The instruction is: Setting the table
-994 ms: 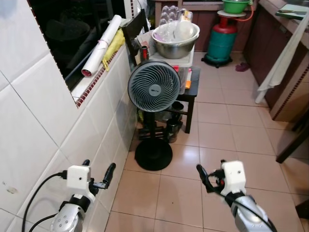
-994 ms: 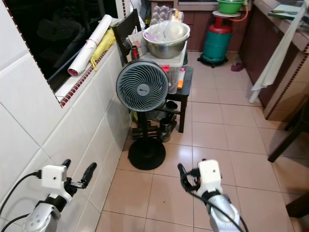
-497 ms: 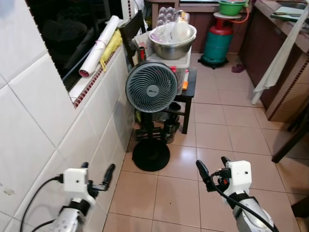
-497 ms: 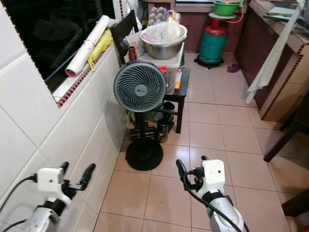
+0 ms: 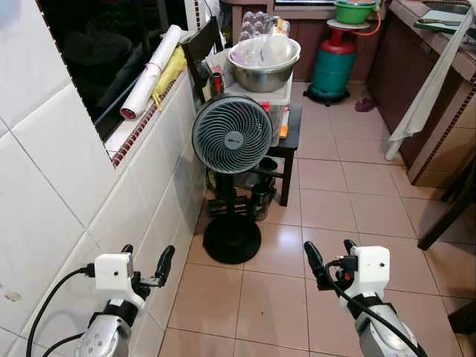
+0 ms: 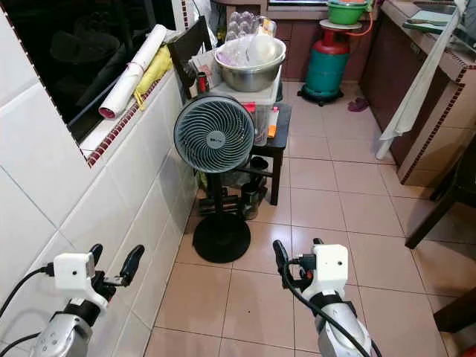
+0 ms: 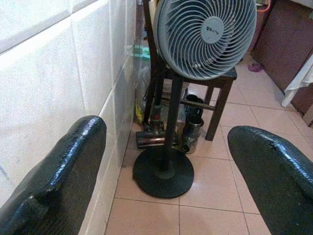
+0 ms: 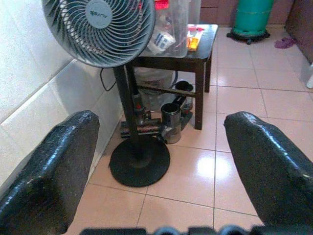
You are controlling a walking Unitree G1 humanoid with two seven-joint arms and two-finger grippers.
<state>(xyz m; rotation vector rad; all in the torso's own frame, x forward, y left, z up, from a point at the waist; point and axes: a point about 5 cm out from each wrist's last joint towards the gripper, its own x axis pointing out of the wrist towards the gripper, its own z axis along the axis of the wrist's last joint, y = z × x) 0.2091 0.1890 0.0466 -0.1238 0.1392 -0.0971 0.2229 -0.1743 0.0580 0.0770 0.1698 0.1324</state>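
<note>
A steel bowl (image 5: 264, 63) holding plastic containers sits on a clear box on a small dark chair (image 5: 296, 134) ahead. A grey pedestal fan (image 5: 232, 135) stands in front of that chair. My left gripper (image 5: 146, 260) is held low beside the tiled wall, open and empty. My right gripper (image 5: 331, 256) is held low over the floor tiles, also open and empty. In the left wrist view the fan's round base (image 7: 164, 172) lies between the two black fingers (image 7: 54, 181). The right wrist view has the fan pole (image 8: 128, 110) and the chair beyond the fingers (image 8: 264, 166).
A white tiled wall (image 5: 67, 186) runs close on my left, with a rolled paper (image 5: 152, 71) on the window ledge. A green gas cylinder (image 5: 335, 63) stands at the back. Dark cabinets with a hanging white cloth (image 5: 428, 97) and a dark furniture leg (image 5: 446, 223) are on the right.
The whole picture has shifted slightly, so the camera moved. Both grippers stay low in front, open and empty.
</note>
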